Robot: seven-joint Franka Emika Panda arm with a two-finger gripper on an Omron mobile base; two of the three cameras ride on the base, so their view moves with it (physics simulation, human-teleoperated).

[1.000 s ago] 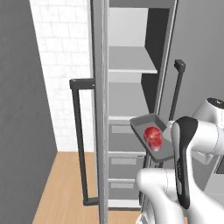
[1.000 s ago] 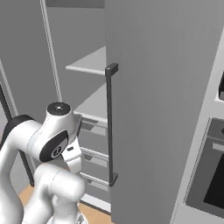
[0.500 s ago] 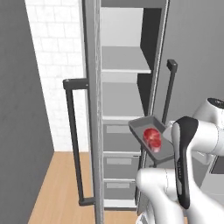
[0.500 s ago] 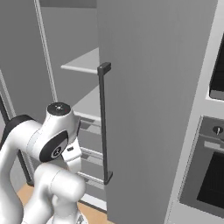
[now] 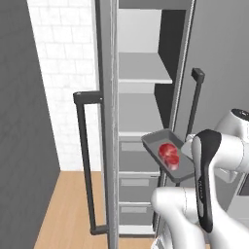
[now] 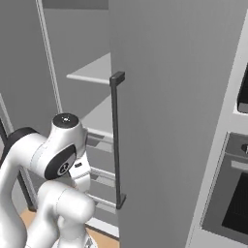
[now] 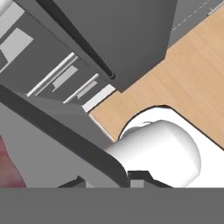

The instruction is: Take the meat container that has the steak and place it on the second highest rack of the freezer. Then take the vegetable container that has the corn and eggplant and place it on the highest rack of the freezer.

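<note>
1. The freezer fills the middle of the left base view. Its doors stand open, so its pale shelf boards in the upper centre and grey drawer fronts below are reachable. It now sits further right and looms larger than a second ago; the whole picture shifted, so the base has driven, not the cabinet.
2. The meat container hangs at lower centre-right in front of the drawer fronts, tilted, below both shelf boards. It is probably carried low until the base lines up.
3. The steak lies mid-tray, as before.
4. The gripper is at the bottom edge of the hand view, its tips against the tray's rim. It evidently holds the tray, though the finger gap cannot be made out.
</note>
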